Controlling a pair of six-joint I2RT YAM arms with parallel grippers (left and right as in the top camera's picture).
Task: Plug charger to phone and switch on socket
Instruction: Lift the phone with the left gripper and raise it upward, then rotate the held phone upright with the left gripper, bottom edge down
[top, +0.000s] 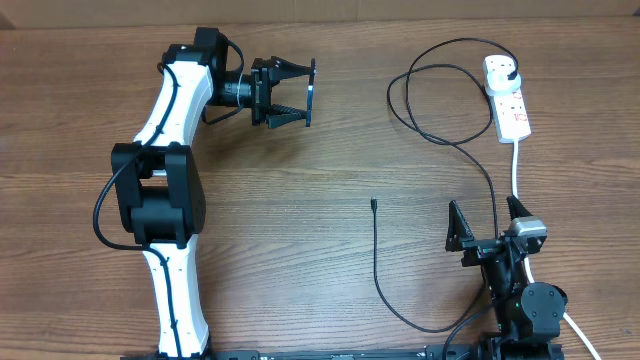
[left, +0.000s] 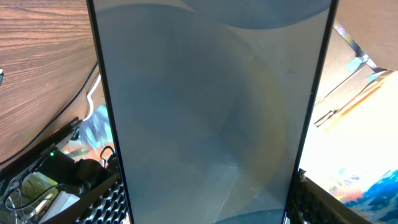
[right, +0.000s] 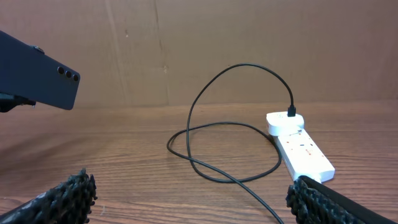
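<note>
My left gripper (top: 300, 94) is shut on the phone (top: 312, 88) and holds it on edge above the far middle of the table. In the left wrist view the phone's screen (left: 211, 112) fills the frame and looks dull grey-blue. The right wrist view shows its dark back (right: 40, 78) in the air at the upper left. The charger's black cable (top: 378, 265) lies on the table with its tip (top: 373, 204) free at mid table. Its plug (top: 512, 72) sits in the white socket (top: 507, 100) at the far right. My right gripper (top: 488, 225) is open and empty at the near right.
The socket's thick white cord (top: 516, 170) runs toward my right arm. The black cable loops (right: 211, 168) on the wood left of the socket (right: 298, 149). A cardboard wall (right: 249, 43) stands behind the table.
</note>
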